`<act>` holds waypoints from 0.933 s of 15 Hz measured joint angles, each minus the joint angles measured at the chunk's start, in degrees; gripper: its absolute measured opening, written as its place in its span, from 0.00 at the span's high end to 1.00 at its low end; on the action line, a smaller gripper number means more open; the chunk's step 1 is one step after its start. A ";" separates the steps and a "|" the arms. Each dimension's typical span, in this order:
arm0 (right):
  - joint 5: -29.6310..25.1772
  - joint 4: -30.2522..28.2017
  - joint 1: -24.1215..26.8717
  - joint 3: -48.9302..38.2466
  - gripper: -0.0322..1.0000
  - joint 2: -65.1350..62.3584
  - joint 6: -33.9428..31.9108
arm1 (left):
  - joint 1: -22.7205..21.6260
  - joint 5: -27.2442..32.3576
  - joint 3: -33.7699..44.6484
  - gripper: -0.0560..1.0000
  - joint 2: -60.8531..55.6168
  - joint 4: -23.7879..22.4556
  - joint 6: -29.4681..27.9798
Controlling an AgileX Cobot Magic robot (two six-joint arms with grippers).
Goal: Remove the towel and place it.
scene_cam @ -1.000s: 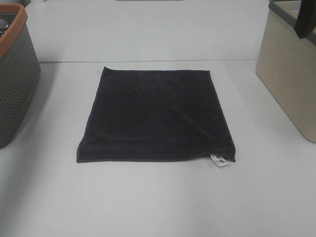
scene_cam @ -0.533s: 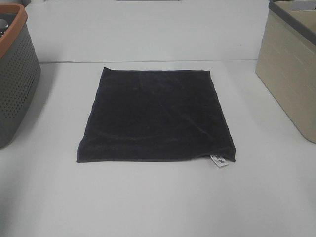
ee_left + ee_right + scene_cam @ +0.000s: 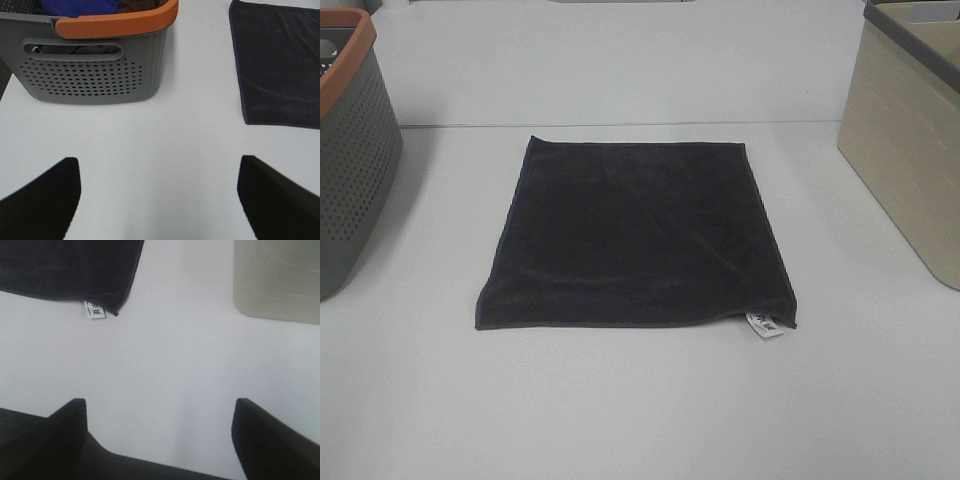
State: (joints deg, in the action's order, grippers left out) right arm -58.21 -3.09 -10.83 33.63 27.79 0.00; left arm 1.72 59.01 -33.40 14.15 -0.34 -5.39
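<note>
White table (image 3: 640, 420) all around, pretty bare, and we've got the towel (image 3: 635, 235) lying flat dead center on it in the overhead view, roughly square so no real long axis to speak of, with its little white tag (image 3: 765, 325) sticking out at the near corner around 5 o'clock. Grey basket with the orange rim (image 3: 350, 150) sits off at 9 o'clock, beige bin (image 3: 905, 140) at 3 o'clock. Neither arm shows up in the overhead shot, so both are hanging back off the cloth. Our left tool (image 3: 160, 200) has its jaws spread wide over bare table, with the towel's edge up at about 1 o'clock in its own camera. Our right tool (image 3: 160, 437) is spread wide too, and the tagged corner is at about 11 o'clock from it. We'd guess the right arm has the easier grab, since that tagged corner looks nearer to it.
</note>
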 joint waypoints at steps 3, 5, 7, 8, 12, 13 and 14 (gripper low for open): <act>0.06 0.00 0.00 -2.81 0.22 -7.79 0.00 | 0.00 0.17 3.04 0.19 -4.93 0.34 0.00; -0.46 0.29 0.00 -3.84 0.22 -13.12 1.03 | 0.00 0.17 3.67 0.19 -7.73 0.34 0.00; -0.97 0.52 0.00 -3.84 0.22 -17.53 2.41 | 0.00 0.17 3.67 0.19 -11.00 0.34 0.11; -1.32 0.69 0.00 -3.84 0.22 -18.62 2.64 | 0.00 0.17 3.67 0.19 -11.92 0.34 0.11; -2.06 4.87 0.00 -4.81 0.23 -25.04 6.93 | 0.00 0.17 3.67 0.20 -14.44 0.63 1.55; -2.06 5.27 0.00 -4.81 0.23 -26.24 7.79 | 0.00 0.17 3.67 0.20 -14.44 0.69 1.72; -2.06 5.39 0.00 -4.81 0.23 -27.27 8.02 | 0.00 0.17 3.67 0.20 -14.44 0.69 1.78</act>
State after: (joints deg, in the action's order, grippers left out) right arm -60.28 2.29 -10.83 28.82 0.52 8.02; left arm 1.72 59.19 -29.74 -0.29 0.34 -3.61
